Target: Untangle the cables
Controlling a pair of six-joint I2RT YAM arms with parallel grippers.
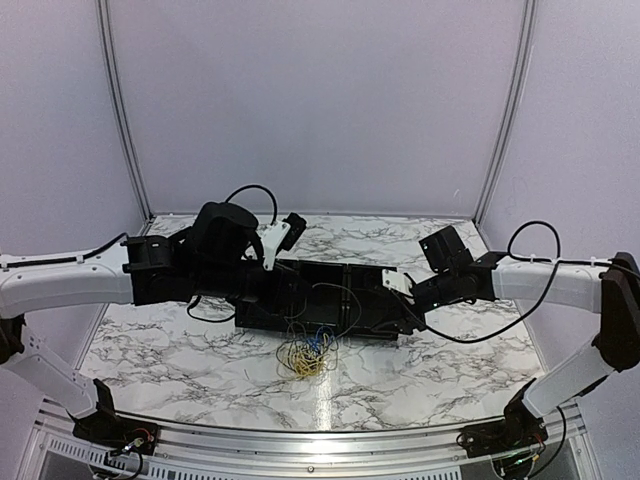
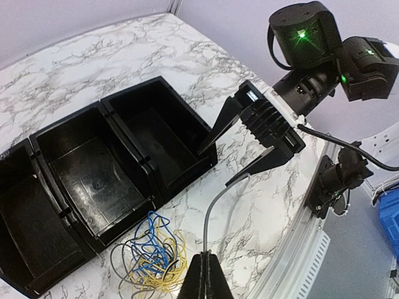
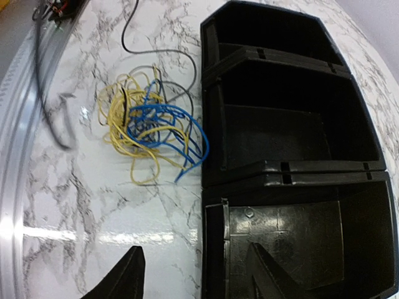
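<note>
The cables are a small tangle [image 1: 308, 355] of thin yellow, blue and grey wires on the marble table, just in front of the black three-compartment tray [image 1: 350, 272]. In the left wrist view my left gripper [image 2: 206, 265] is shut on a grey wire [image 2: 209, 218]. It holds the wire up beside the tangle [image 2: 149, 252]. The wire curves up to the tip of my right gripper [image 2: 214, 168], which is open. In the right wrist view the right gripper [image 3: 193, 248] straddles the tray's wall [image 3: 215, 187], with the tangle [image 3: 149, 131] ahead of it.
The metal rail [image 1: 320, 440] runs along the table's near edge, well away from the right gripper [image 2: 324, 237]. Booth walls enclose the back and sides. A blue crate [image 2: 389, 218] sits beyond the rail. All three tray compartments hold nothing.
</note>
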